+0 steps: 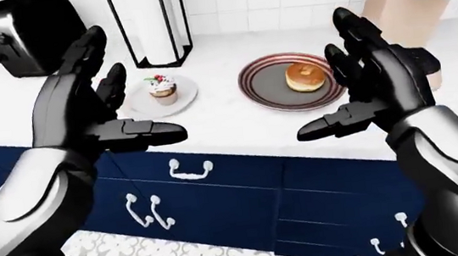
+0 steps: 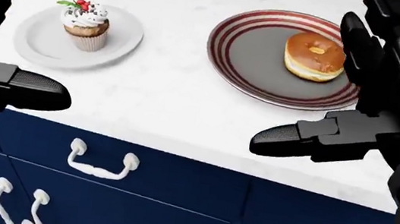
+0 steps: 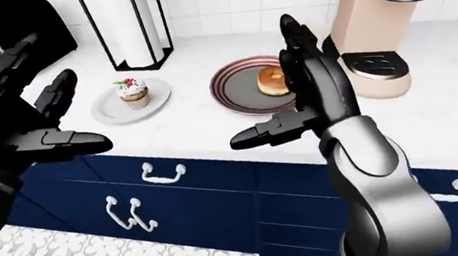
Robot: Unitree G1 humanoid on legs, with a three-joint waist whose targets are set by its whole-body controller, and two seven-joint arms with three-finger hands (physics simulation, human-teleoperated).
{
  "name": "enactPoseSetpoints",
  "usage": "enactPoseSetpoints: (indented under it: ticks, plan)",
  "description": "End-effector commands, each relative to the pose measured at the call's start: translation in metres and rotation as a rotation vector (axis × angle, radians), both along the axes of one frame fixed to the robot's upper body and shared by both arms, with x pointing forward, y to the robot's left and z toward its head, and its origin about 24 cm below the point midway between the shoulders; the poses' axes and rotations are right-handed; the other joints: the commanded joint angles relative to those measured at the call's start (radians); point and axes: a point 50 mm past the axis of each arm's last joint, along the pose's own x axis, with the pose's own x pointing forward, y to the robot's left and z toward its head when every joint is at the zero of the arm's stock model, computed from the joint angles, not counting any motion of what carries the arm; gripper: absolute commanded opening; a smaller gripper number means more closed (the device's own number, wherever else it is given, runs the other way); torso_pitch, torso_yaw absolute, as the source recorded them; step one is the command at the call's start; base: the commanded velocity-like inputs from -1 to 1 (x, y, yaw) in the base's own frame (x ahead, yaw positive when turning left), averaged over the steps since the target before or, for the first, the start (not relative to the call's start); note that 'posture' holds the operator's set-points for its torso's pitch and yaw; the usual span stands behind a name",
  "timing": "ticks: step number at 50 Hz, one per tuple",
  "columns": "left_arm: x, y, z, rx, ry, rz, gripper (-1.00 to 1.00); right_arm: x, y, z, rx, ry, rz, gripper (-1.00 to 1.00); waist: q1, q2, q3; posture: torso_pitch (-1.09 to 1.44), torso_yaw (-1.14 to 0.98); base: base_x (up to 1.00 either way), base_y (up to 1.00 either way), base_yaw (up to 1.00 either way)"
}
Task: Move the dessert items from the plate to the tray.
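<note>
Right-eye view best shows the coffee machine (image 3: 376, 23); both hands (fingers (image 1: 354, 38) spread) hover, apparently short of the cupcake (image 2: 83, 24).

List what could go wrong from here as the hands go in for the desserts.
1. The cupcake stands tall and upright on the small white plate; a sideways nudge from the open left hand could tip it.
2. The right hand hangs close over the striped tray beside the donut; dropping lower, it might push the tray or press the donut.
3. The coffee machine stands just right of the tray, so a wide right-arm swing could strike it.
</note>
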Motion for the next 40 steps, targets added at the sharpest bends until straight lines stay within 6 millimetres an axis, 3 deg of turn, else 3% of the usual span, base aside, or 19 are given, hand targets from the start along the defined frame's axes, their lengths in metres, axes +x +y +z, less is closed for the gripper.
enactPoseSetpoints:
  ticks: [1, 4, 5, 7, 8, 12, 16, 22, 23, 24, 27, 28, 29, 30, 32, 34, 36, 37, 40]
  plan:
    - [-0.001, -0.002, 0.01, -0.001, -0.053, -0.015, 1.0, -0.005, -0.002, 0.01, -0.013, -0.062, -0.01, 1.0, -0.009, -0.011, -0.007, 0.0, 0.0, 0.0, 0.0, 0.0]
    - [0.0, -0.002, 0.012, 0.006, -0.055, -0.016, 1.0, -0.005, -0.002, 0.016, -0.037, -0.084, -0.01, 1.0, -0.029, 0.026, 0.006, 0.0, 0.0, 0.0, 0.0, 0.0]
    - [0.0, -0.002, 0.013, 0.007, -0.056, -0.015, 1.0, -0.005, -0.002, 0.018, -0.042, -0.091, -0.008, 1.0, -0.032, 0.044, -0.009, 0.0, 0.0, 0.17, 0.0, 0.0]
    - [0.0, -0.001, 0.016, 0.002, -0.057, -0.018, 1.0, -0.005, -0.001, 0.021, -0.056, -0.098, -0.007, 1.0, -0.028, 0.109, 0.004, 0.0, 0.0, 0.38, 0.03, 0.0]
    - [-0.001, -0.001, 0.016, 0.001, -0.058, -0.018, 1.0, -0.005, 0.0, 0.022, -0.059, -0.1, -0.006, 1.0, -0.027, 0.064, 0.026, 0.0, 0.0, 0.45, 0.09, 0.0]
    - [-0.002, 0.0, 0.018, 0.002, -0.061, -0.018, 1.0, -0.005, 0.001, 0.025, -0.065, -0.106, -0.002, 1.0, -0.027, 0.038, 0.016, 0.0, 0.0, 0.45, 0.13, 0.0]
    - [-0.002, 0.0, 0.018, 0.002, -0.061, -0.018, 1.0, -0.005, 0.002, 0.027, -0.066, -0.109, 0.002, 1.0, -0.016, -0.041, 0.009, 0.0, 0.0, 0.45, 0.13, 0.0]
    - [-0.003, 0.002, 0.02, 0.001, -0.067, -0.016, 1.0, -0.004, 0.005, 0.027, -0.075, -0.108, 0.016, 1.0, -0.018, -0.024, 0.009, 0.0, 0.0, 0.42, 0.16, 0.0]
    - [-0.004, 0.003, 0.02, 0.0, -0.068, -0.016, 1.0, -0.005, 0.006, 0.027, -0.073, -0.108, 0.022, 1.0, 0.017, -0.045, 0.008, 0.0, 0.0, 0.01, 0.0, 1.0]
    - [-0.004, 0.004, 0.02, -0.001, -0.068, -0.016, 1.0, -0.005, 0.006, 0.027, -0.07, -0.11, 0.022, 1.0, 0.007, -0.022, -0.009, 0.0, 0.0, 0.0, 0.0, 1.0]
    - [-0.004, 0.006, 0.02, -0.002, -0.068, -0.012, 1.0, -0.004, 0.006, 0.027, -0.069, -0.11, 0.019, 1.0, 0.001, 0.036, 0.012, 0.0, 0.0, 0.0, 0.0, 1.0]
    - [-0.004, 0.006, 0.02, -0.002, -0.069, -0.011, 1.0, -0.003, 0.006, 0.027, -0.068, -0.111, 0.019, 1.0, -0.02, 0.082, 0.006, 0.0, 0.0, 0.0, 0.34, 0.0]
    - [-0.004, 0.007, 0.021, -0.002, -0.07, -0.01, 1.0, -0.003, 0.006, 0.028, -0.068, -0.113, 0.018, 1.0, -0.019, 0.071, -0.008, 0.0, 0.0, 0.0, 0.0, 0.0]
    - [-0.004, 0.007, 0.021, -0.001, -0.07, -0.01, 1.0, -0.004, 0.006, 0.03, -0.062, -0.117, 0.017, 1.0, -0.033, 0.063, 0.013, 0.0, 0.0, 0.0, 0.0, 0.0]
    - [-0.004, 0.007, 0.021, 0.0, -0.071, -0.01, 1.0, -0.005, 0.005, 0.031, -0.061, -0.124, 0.015, 1.0, -0.031, 0.088, 0.02, 0.0, 0.0, 0.0, 0.0, 0.0]
    - [-0.005, 0.006, 0.022, 0.001, -0.072, -0.011, 1.0, -0.005, 0.004, 0.033, -0.066, -0.129, 0.008, 1.0, -0.032, 0.072, 0.028, 0.0, 0.0, 0.0, 0.0, 0.0]
    - [-0.005, 0.006, 0.022, 0.001, -0.073, -0.011, 1.0, -0.005, 0.003, 0.034, -0.075, -0.135, 0.004, 1.0, -0.031, 0.059, 0.001, 0.0, 0.0, 0.12, 0.0, 0.0]
    - [-0.006, 0.006, 0.023, 0.002, -0.074, -0.011, 1.0, -0.006, 0.003, 0.035, -0.077, -0.139, 0.004, 1.0, -0.03, 0.054, 0.011, 0.0, 0.0, 0.27, 0.14, 0.0]
    - [-0.007, 0.006, 0.024, 0.002, -0.075, -0.011, 1.0, -0.008, 0.003, 0.035, -0.077, -0.145, 0.006, 1.0, -0.023, -0.005, 0.033, 0.0, 0.0, 0.29, 0.22, 0.0]
